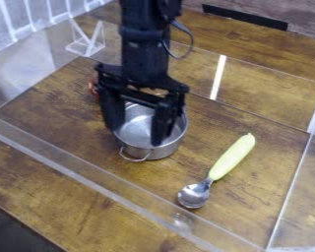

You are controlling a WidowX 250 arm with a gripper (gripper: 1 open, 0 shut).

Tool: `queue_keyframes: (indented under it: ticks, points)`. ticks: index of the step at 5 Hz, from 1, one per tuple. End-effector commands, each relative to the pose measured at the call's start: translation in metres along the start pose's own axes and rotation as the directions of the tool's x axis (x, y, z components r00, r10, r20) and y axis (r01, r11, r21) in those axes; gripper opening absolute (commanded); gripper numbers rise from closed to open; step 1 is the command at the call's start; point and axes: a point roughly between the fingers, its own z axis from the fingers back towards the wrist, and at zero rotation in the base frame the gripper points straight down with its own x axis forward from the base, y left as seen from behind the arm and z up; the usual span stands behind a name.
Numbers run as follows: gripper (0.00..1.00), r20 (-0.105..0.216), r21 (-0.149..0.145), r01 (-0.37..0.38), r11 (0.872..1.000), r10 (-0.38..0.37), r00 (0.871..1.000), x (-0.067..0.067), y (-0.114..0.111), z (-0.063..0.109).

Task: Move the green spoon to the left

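**Spotter:** Camera view puts your gripper (143,126) right over the steel pot (150,130), fingers spread wide, pointing straight down, holding nothing. That is the wrong thing to be above.

**Operator's aide:** Agreed. The pale yellow-green spoon (219,169) lies on the wooden table (68,118) to the pot's right and nearer the camera, clear of the pot. Its handle slants up and to the right; the silver bowl sits at the near end.

**Spotter:** So you lift enough to clear the pot's rim, then cross over to the thick handle, which offers a better hold than the shiny bowl.

**Aide:** Turn the fingers to straddle the handle across its width, and aim for its middle so it does not tip. The pot blocks a straight path left, so you carry the spoon over it or around its near side.
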Motion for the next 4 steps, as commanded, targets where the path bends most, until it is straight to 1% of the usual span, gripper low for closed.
queue_keyframes:
  ticks: [1,2,3,4]
  points:
    - [1.00,0.071,-0.019,0.008,1.000,-0.007,0.997,0.009,-0.012,0.002]
    - [1.00,0.090,-0.033,-0.023,0.999,0.026,0.996,0.011,-0.030,-0.011]
    - [1.00,0.123,-0.061,-0.051,0.997,0.059,0.991,0.015,-0.052,-0.028]
    - [1.00,0.154,-0.083,-0.075,0.994,0.087,0.984,0.019,-0.070,-0.043]
